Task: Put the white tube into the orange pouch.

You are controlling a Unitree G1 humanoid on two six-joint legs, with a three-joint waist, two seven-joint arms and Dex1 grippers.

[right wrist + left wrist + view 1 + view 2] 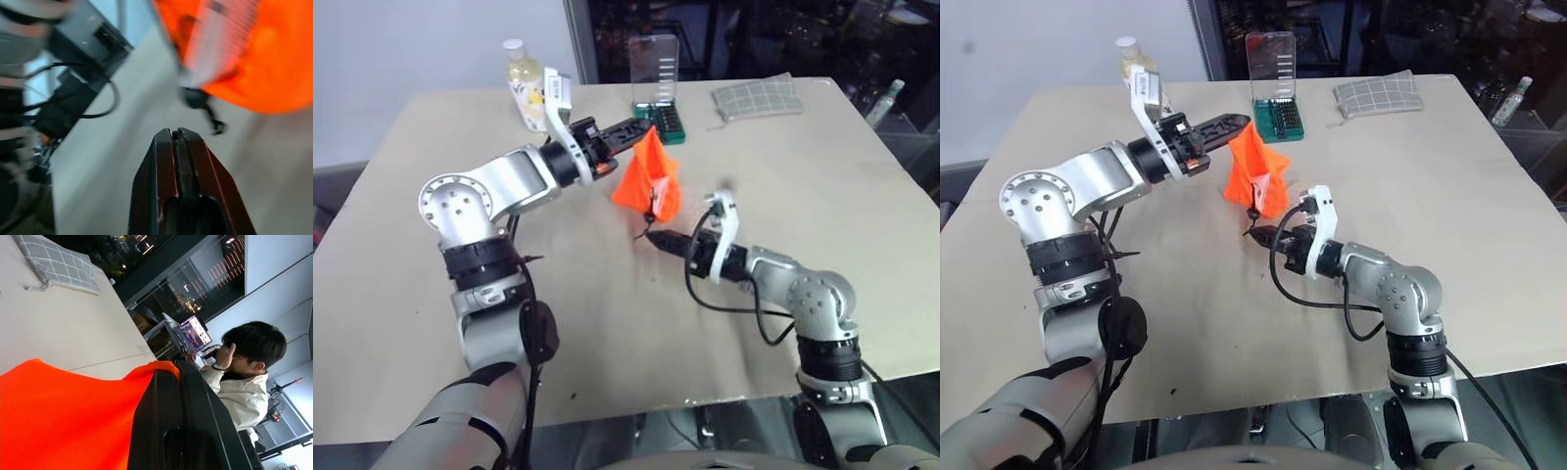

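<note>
Beige worktop [822, 294], mid: our left pincer [641, 127] is clamped on the orange pouch [648, 181], hanging it up. Right pincer [651, 237] is shut, empty, just under it. Can't spot the white tube; maybe inside? Thin pinch could slip and dump it.

The orange pouch [647, 182] is soft, matt fabric that creases into loose folds, with a thin dark cord hanging from it. The bench [822, 186] has a dull, smooth beige top, like board or paper. The left tool [639, 127] and right tool [651, 236] have black, faintly glossy plastic fingers on brushed silver metal arms. The grey checked cloth [756, 98] looks woven and matt. The bottle [525, 88] is shiny plastic, and the case [656, 83] has a clear plastic lid.
</note>
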